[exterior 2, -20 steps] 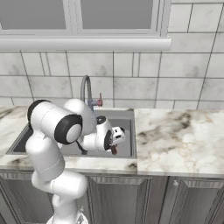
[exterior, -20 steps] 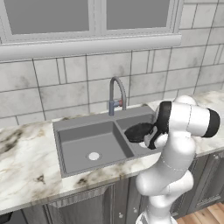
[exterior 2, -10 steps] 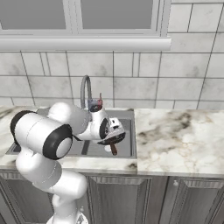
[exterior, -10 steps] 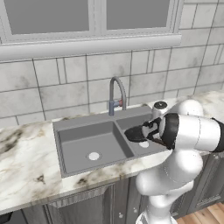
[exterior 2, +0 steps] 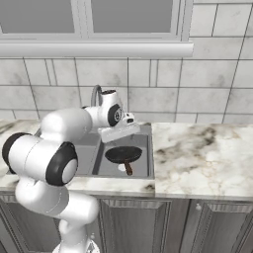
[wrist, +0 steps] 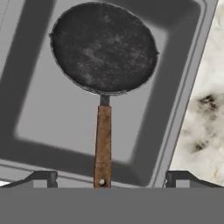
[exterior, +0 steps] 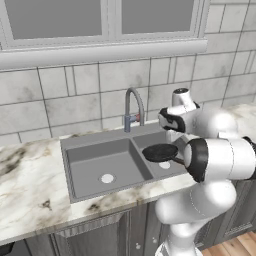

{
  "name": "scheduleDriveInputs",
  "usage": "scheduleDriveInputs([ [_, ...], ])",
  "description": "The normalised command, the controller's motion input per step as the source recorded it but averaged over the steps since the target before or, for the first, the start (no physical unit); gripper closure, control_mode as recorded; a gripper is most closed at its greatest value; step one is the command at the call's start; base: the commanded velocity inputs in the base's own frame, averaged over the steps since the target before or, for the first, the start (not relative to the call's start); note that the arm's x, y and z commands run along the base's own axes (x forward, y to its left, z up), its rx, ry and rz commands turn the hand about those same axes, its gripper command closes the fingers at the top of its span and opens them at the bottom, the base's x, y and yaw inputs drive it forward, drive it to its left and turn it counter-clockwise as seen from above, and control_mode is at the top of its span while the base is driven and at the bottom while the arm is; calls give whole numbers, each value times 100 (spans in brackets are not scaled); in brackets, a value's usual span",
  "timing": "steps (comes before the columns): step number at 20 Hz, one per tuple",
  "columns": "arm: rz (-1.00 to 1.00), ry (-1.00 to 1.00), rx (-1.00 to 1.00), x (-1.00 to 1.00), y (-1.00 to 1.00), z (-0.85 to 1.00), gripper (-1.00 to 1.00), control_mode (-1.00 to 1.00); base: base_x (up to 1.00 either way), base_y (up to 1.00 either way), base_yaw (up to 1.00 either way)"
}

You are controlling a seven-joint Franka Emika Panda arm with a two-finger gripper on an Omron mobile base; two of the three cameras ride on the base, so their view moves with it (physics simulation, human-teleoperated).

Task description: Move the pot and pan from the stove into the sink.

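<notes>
The black pan (wrist: 104, 48) with its brown handle (wrist: 103, 148) is in the right basin of the grey sink (exterior: 95, 137), handle pointing toward the counter's front edge. In the base views the pan (exterior: 160, 151) (exterior 2: 123, 154) sits just under my hand. My gripper (wrist: 109, 178) hangs open above the handle's end, its fingertips (wrist: 41, 177) wide apart and touching nothing. The hand (exterior: 172, 125) (exterior 2: 118, 132) hovers over the right basin, beside the faucet. The pot and the stove are out of view.
An arched grey faucet (exterior: 132, 107) (exterior 2: 96, 96) rises behind the divider between the basins. The left basin (exterior: 102, 167) holds only its drain. Marble counter (exterior 2: 197, 153) runs on both sides, with a tiled wall and window behind.
The gripper has opened and let go of the pan's handle. The hand has lifted up out of the basin, and the pan stays in the right basin.
</notes>
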Motion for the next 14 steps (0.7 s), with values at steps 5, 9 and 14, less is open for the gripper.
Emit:
scheduleDriveInputs([
  [5, 0, 18, 0, -39, 0, 63, -100, -100, 0, 0, 0],
  [9, 4, -4, 0, -92, 0, 39, -100, -100, 0, 0, 0],
  [14, 8, -16, 0, -91, 0, 31, -100, -100, 0, 0, 0],
])
